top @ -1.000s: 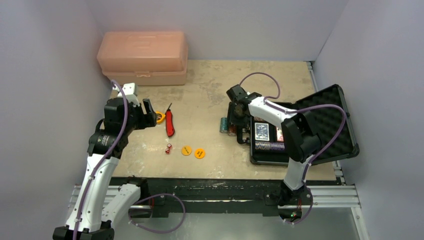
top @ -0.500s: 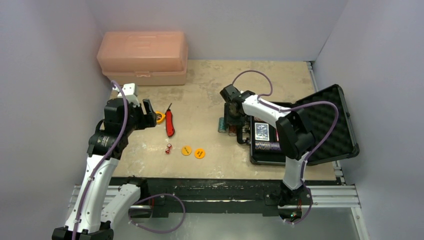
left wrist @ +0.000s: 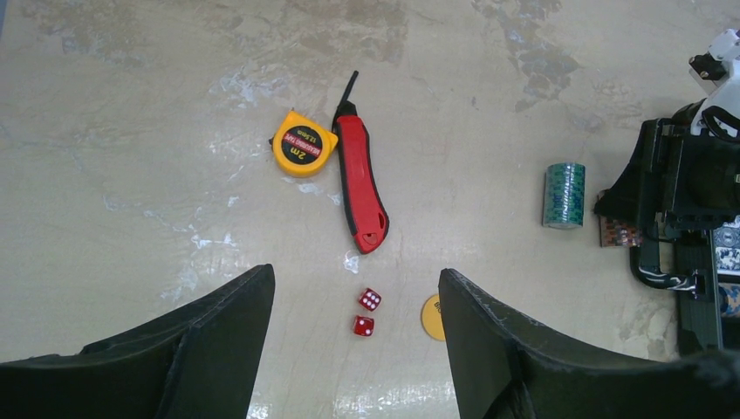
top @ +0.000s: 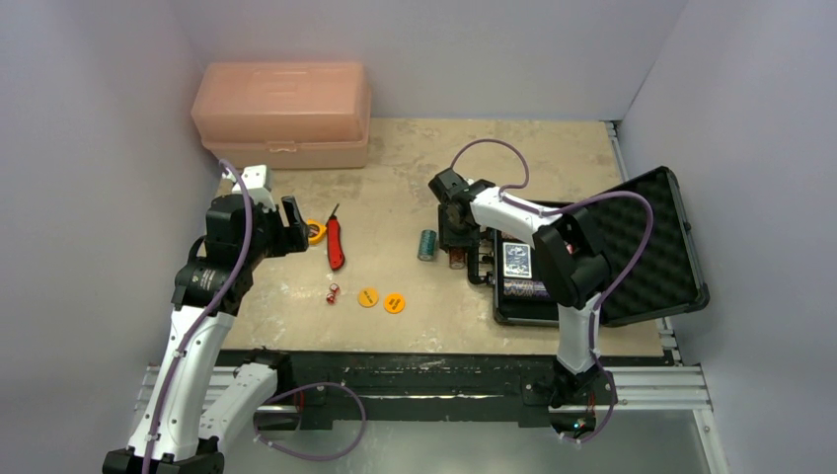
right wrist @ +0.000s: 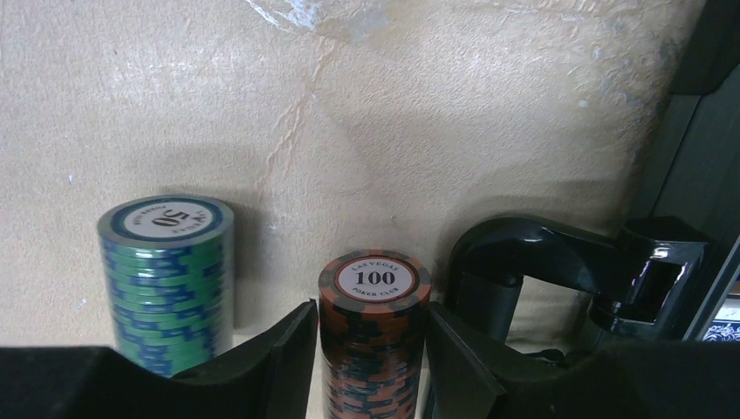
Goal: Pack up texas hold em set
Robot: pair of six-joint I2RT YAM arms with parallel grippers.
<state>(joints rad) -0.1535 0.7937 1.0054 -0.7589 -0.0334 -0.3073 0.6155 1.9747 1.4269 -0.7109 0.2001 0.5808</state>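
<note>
- Two red dice [left wrist: 366,312] and the orange discs [top: 367,296] lie nearest on the bench [top: 395,178]. The left claw [left wrist: 356,275] hangs above that side, fingers wide apart and empty.
- Mid-bench, the right claw [right wrist: 371,314] is clamped on the orange chip stack [right wrist: 375,284], which lies on its side. The green chip stack [right wrist: 166,279] sits just left of it.
- The open black case [top: 646,242] lies right of that claw, handle toward it, so the carry goes rightward; the right arm is nearer.
- Stack undersides and the case's chip slots are hidden.
</note>
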